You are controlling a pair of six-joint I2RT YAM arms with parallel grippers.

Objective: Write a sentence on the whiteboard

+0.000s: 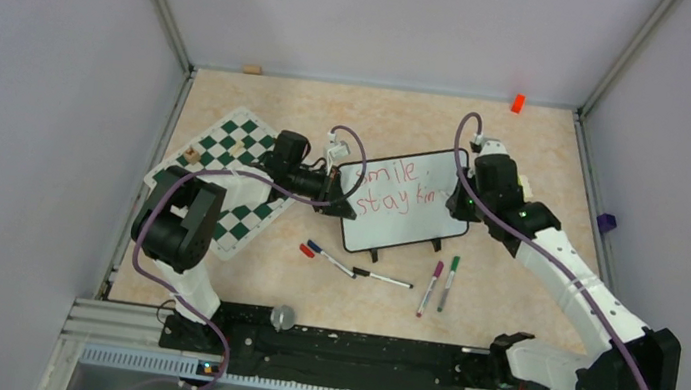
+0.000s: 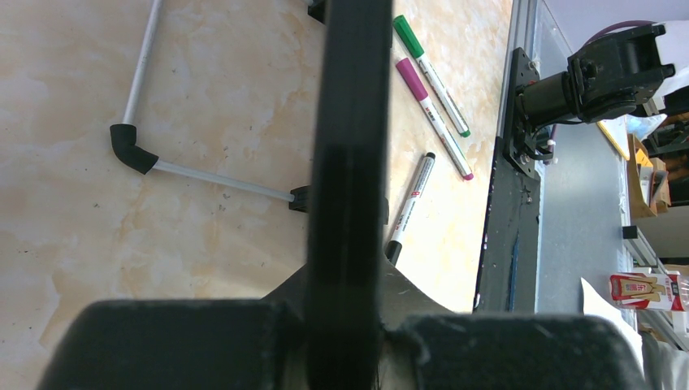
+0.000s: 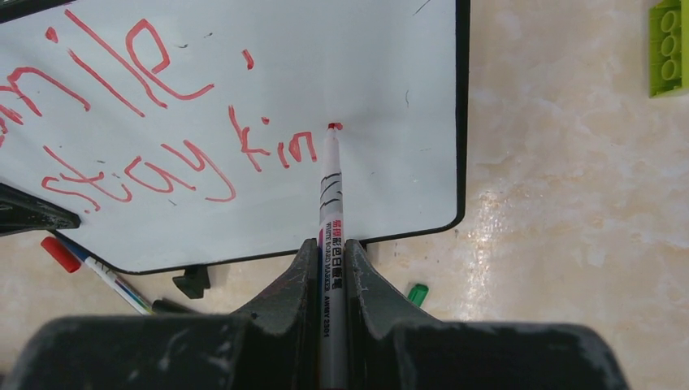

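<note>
Right hand (image 3: 331,248) is closed narrow on the barrel of a red marker (image 3: 331,183) that sticks straight out past its fingertips. The felt tip appears to rest on the whiteboard (image 3: 390,49), just after the letters "kin". Left hand (image 1: 331,185) is clamped on the board's edge on the side away from the right hand, steadying it. The sentence (image 1: 401,186) runs in two red lines, "smile." over "stay kin", so I judge the last word unfinished.

The board looks thin, light and stiff, with a glossy face and small black feet (image 3: 192,282). It would likely skate or tip on the desk (image 3: 569,203) under pen pressure. The frame (image 3: 461,122) is the sound place to hold it, never the written face, where fingers would smear the ink. The marker is slim, hard and smooth. Gripped well back on the barrel it could twist, so light pressure suits.

To the right of the tip lies a strip of bare white before the frame, probably room for a letter or two if kept small. The lower frame edge lies between the tip and the hand. Past the frame, to the hand's right, is bare desk, with a green brick (image 3: 668,45) well apart. Loose markers (image 1: 431,287) lie off the board's near edge, left of the right hand, and a checkered mat (image 1: 227,144) lies by the left arm. Neither crowds the writing.
</note>
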